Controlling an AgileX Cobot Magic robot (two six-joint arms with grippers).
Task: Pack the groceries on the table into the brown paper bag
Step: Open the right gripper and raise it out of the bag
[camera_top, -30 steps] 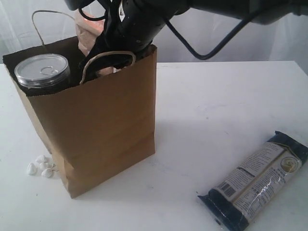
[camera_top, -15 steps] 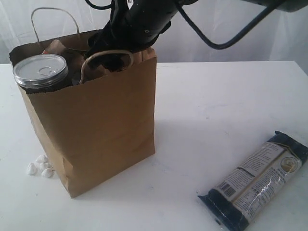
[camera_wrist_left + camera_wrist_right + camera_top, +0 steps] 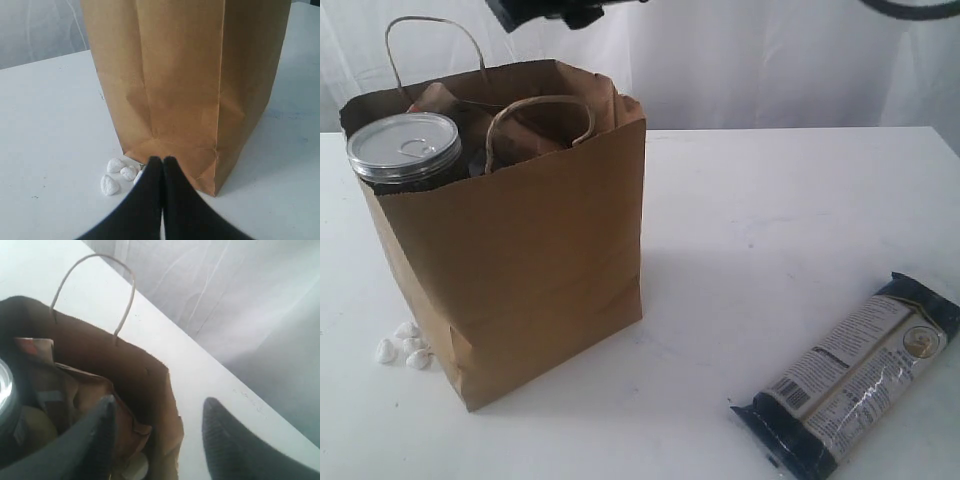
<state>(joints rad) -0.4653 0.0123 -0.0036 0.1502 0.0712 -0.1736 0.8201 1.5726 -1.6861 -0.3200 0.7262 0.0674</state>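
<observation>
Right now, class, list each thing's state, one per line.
brown paper bag: upright, top open.
silver pull-tab can: upright in bag, sealed.
brown orange-labelled pouch: inside bag.
long dark-blue packet: flat on table, unpacked.
left end effector: shut, empty.
right end effector: open, empty.

A silver pull-tab can and pouch crowd the mouth of the brown paper bag. Open table stretches to the long dark-blue packet.

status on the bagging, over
Left gripper shut, by brown paper bag. Right gripper open, empty, above bag mouth. Long dark-blue packet on table, unpacked, nothing on it.
</observation>
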